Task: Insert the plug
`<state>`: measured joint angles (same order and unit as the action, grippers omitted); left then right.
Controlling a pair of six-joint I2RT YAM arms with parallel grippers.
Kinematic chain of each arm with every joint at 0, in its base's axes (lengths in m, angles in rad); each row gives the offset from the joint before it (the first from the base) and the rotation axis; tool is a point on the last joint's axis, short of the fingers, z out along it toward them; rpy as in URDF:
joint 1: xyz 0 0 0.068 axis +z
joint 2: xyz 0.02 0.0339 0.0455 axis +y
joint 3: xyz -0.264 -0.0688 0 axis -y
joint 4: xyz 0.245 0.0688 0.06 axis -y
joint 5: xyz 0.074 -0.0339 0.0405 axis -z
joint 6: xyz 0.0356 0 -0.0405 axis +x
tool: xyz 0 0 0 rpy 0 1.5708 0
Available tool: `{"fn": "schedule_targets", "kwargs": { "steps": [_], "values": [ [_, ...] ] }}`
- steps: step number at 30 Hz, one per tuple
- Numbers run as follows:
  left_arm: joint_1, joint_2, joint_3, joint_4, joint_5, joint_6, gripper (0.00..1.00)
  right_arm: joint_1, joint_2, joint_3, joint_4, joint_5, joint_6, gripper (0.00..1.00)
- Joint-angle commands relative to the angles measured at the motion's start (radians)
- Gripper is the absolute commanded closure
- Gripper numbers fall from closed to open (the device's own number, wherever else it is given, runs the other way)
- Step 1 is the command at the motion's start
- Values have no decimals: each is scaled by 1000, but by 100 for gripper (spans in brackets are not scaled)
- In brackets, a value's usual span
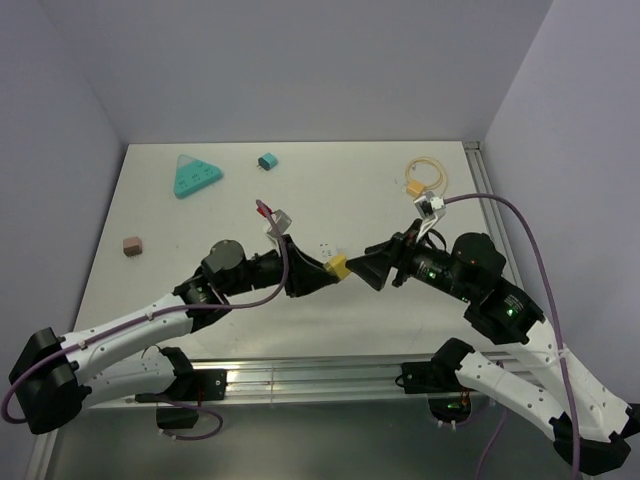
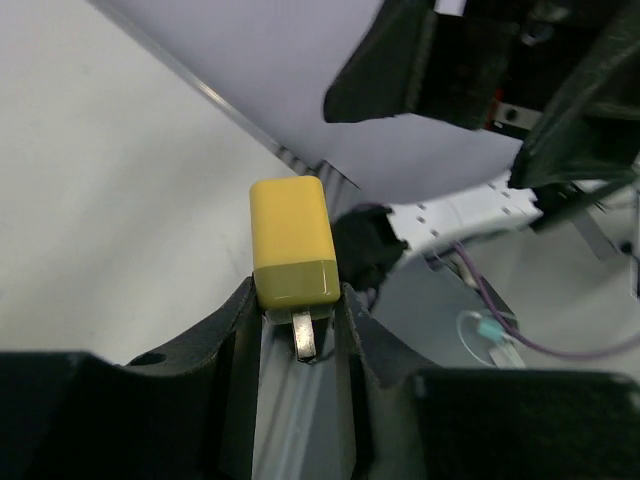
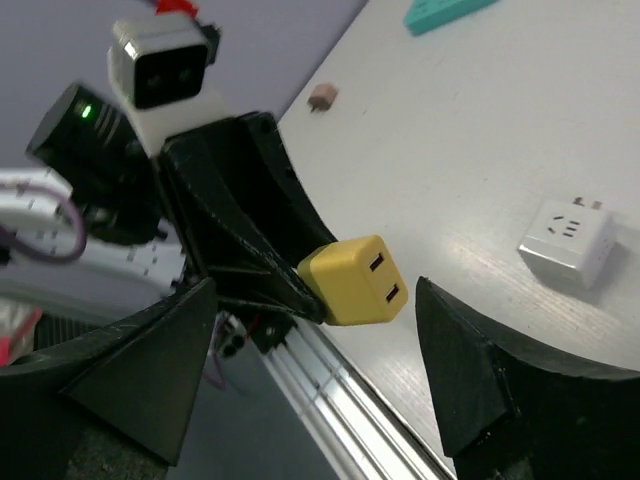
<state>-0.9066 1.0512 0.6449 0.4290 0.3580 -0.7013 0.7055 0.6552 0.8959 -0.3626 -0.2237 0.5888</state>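
Note:
The plug [image 1: 338, 266] is a small yellow block. My left gripper [image 1: 325, 270] is shut on it and holds it above the table's near middle. In the left wrist view the plug [image 2: 292, 240] sticks out past my left gripper [image 2: 296, 295], pinched at its darker base, with a metal prong [image 2: 304, 335] pointing back between the jaws. In the right wrist view the plug [image 3: 355, 280] shows a face with two slots. My right gripper [image 3: 312, 290] stands open just short of that end without touching it. From above, my right gripper [image 1: 362, 272] faces the plug from the right.
A white socket cube [image 1: 325, 247] [image 3: 567, 240] lies on the table just behind the plug. Farther back are a teal triangular power strip [image 1: 195, 178], a small teal plug [image 1: 267, 161], a pink block [image 1: 131, 245] and a yellow connector with coiled cable [image 1: 415, 185].

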Motion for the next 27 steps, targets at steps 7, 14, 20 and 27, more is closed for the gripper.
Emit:
{"fn": "schedule_targets", "kwargs": {
  "steps": [7,14,20,27],
  "values": [
    [2,-95,-67,175,351,-73,100,6,-25,-70,45,-424,-133,34],
    [2,-96,-90,241,387,-110,100,8,-31,-107,102,-517,-101,37],
    [2,-85,-88,269,398,-119,100,8,-19,-146,174,-572,-70,42],
    [2,-76,-97,303,415,-132,100,8,6,-152,215,-603,-64,48]
  ]
}}
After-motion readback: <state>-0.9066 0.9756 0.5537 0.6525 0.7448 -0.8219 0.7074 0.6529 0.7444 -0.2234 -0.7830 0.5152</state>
